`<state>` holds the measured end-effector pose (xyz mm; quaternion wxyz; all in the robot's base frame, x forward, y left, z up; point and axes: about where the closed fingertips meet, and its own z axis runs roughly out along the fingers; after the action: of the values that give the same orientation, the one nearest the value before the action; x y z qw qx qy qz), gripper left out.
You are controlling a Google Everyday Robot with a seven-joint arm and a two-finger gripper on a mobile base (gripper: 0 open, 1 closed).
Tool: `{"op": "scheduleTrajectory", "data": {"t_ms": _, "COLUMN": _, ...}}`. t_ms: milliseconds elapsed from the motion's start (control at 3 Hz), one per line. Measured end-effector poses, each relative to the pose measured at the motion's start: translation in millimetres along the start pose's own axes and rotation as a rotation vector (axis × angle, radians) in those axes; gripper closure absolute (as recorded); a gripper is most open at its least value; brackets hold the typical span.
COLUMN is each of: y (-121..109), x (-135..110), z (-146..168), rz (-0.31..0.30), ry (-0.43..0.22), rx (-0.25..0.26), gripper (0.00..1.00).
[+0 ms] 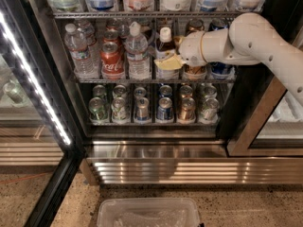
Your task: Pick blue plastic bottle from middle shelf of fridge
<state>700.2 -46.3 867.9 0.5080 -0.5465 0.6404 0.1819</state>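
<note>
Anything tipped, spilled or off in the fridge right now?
One thing stands out. A dark bottle at the back of the middle shelf leans left, but no spill is visible. The gripper is at the blue plastic bottle, which looks upright.

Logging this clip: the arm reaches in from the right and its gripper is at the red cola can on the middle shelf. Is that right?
Not quite. The camera view shows the gripper at the blue plastic bottle, the dark one with a white cap, two lanes to the right of the red cola can. The arm does reach in from the right, and it is the middle shelf.
</note>
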Motion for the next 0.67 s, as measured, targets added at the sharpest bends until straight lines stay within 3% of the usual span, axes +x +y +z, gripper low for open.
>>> {"op": "scheduleTrajectory", "data": {"t_ms": 333, "y": -1, "x": -3, "z": -1, "rz": 0.0, "ry": 0.0, "rx": 0.0, "gripper": 1.0}}
{"op": "scheduleTrajectory", "data": {"t_ms": 667, "y": 1, "x": -19, "z": -9, "rz": -0.051, "ry": -0.033, "rx": 0.023, "gripper": 1.0}}
